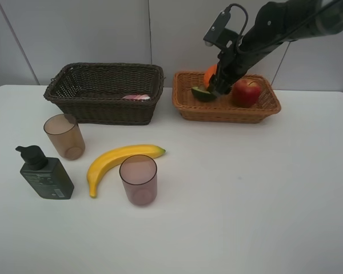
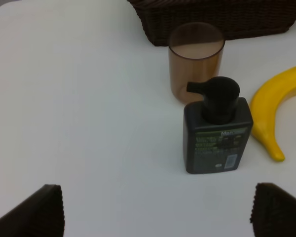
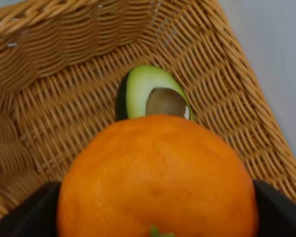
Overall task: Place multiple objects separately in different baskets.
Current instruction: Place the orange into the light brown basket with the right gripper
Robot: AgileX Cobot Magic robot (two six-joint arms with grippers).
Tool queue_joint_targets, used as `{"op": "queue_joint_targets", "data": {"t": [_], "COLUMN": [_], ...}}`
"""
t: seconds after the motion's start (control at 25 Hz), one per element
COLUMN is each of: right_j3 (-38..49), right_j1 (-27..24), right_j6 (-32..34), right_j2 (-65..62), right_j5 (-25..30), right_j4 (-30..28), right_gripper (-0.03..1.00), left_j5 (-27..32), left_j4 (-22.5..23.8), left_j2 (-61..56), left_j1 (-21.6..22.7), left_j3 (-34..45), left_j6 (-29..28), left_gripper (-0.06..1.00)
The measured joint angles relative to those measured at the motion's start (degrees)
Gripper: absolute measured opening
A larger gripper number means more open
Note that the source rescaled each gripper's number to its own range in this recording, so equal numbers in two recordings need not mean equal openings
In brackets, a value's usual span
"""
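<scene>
Fruit-sorting step: right pincer clamps the round orange fruit over the shallow light-brown wicker basket. The next move is probably to release it clear of the halved green avocado. Left pincer is spread and empty.

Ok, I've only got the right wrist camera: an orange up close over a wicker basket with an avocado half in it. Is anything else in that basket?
Observer: Yes, in the high view a red apple sits at the right end of the light basket, beyond the right gripper.
Operator: What's not in a basket yet?
Observer: On the table: a banana, a pump bottle, a cup behind the bottle and a second cup by the banana.
Operator: Anything sorted elsewhere?
Observer: The dark basket holds a pink and white item, too small to identify.
</scene>
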Motion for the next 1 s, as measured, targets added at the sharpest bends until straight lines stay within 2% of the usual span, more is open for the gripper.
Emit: {"op": "queue_joint_targets", "data": {"t": [0.48,0.52,0.6,0.68,0.8,1.0], "right_j3": [0.0,0.0,0.0,0.0,0.0,0.0], "right_j1": [0.0,0.0,0.0,0.0,0.0,0.0], "right_j6": [0.0,0.0,0.0,0.0,0.0,0.0], "right_j2": [0.1,0.1,0.1,0.1,0.1,0.1], "right_j5": [0.2,-0.3,-1.9,-3.2,-3.5,-3.7], "right_j4": [0.0,0.0,0.0,0.1,0.1,0.1], "right_gripper": [0.63,0.67,0.87,0.95,0.98,0.99], "left_j5": [0.0,0.0,0.0,0.0,0.0,0.0], "left_j4": [0.0,0.0,0.0,0.0,0.0,0.0], "left_j2": [0.0,0.0,0.0,0.0,0.0,0.0], "left_j1": [0.0,0.0,0.0,0.0,0.0,0.0], "left_j3": [0.0,0.0,0.0,0.0,0.0,0.0], "left_j6": [0.0,0.0,0.0,0.0,0.0,0.0], "left_gripper": [1.0,1.0,1.0,1.0,1.0,1.0]}}
